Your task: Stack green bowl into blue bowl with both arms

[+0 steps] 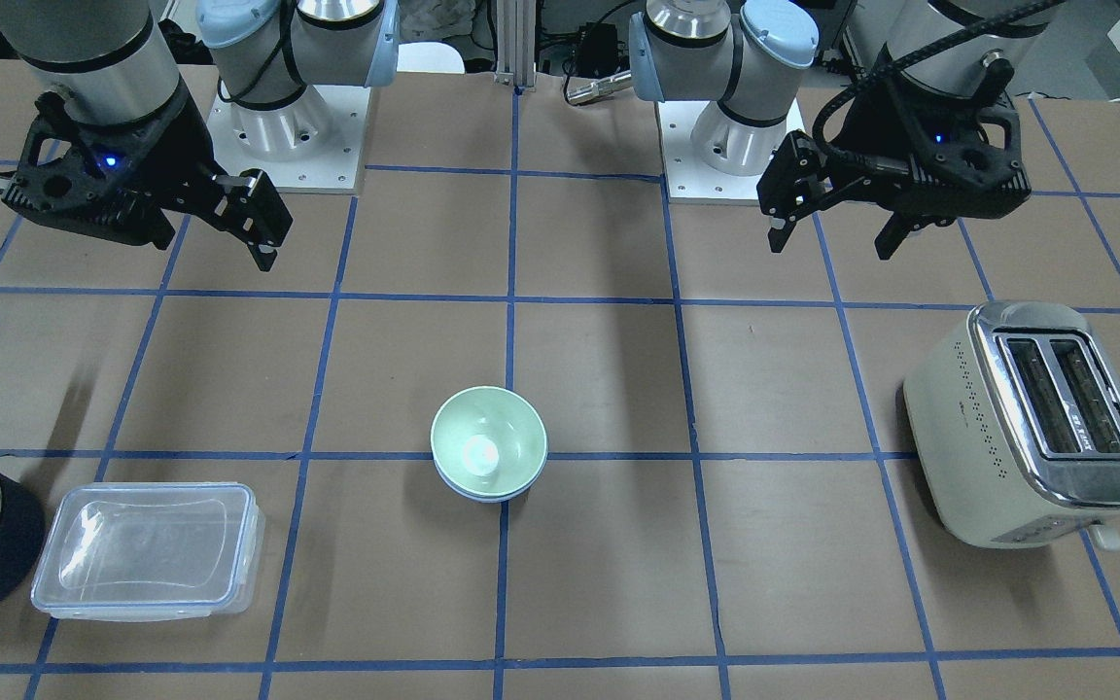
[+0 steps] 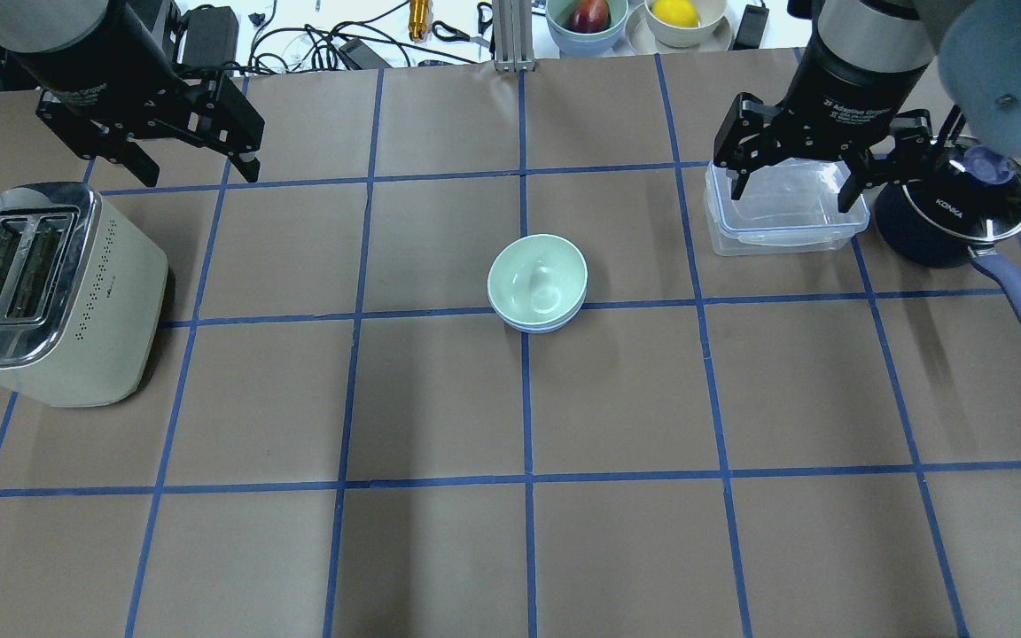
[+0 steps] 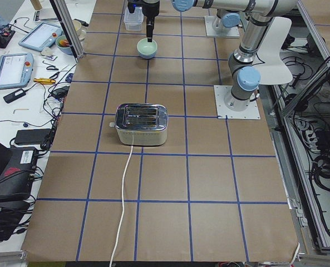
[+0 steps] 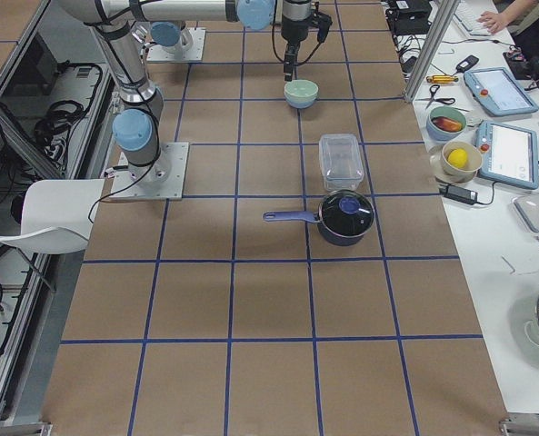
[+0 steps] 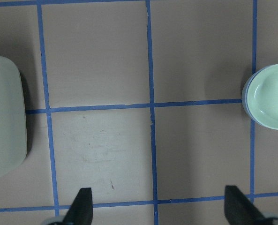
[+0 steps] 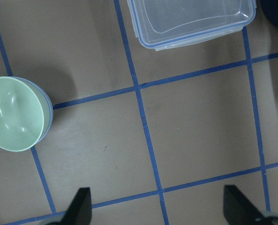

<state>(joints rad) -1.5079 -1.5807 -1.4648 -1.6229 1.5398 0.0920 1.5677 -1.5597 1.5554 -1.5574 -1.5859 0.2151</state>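
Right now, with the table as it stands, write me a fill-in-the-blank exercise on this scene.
1. Nested inside the blue bowl sits the ____.
2. The left gripper and the right gripper both hang above the table, each holding nothing, with jaws ____.
3. The toaster stands on the robot's ____ side of the table.
4. The clear container lies right beside the dark ____.

Missing words: green bowl; open; left; saucepan.
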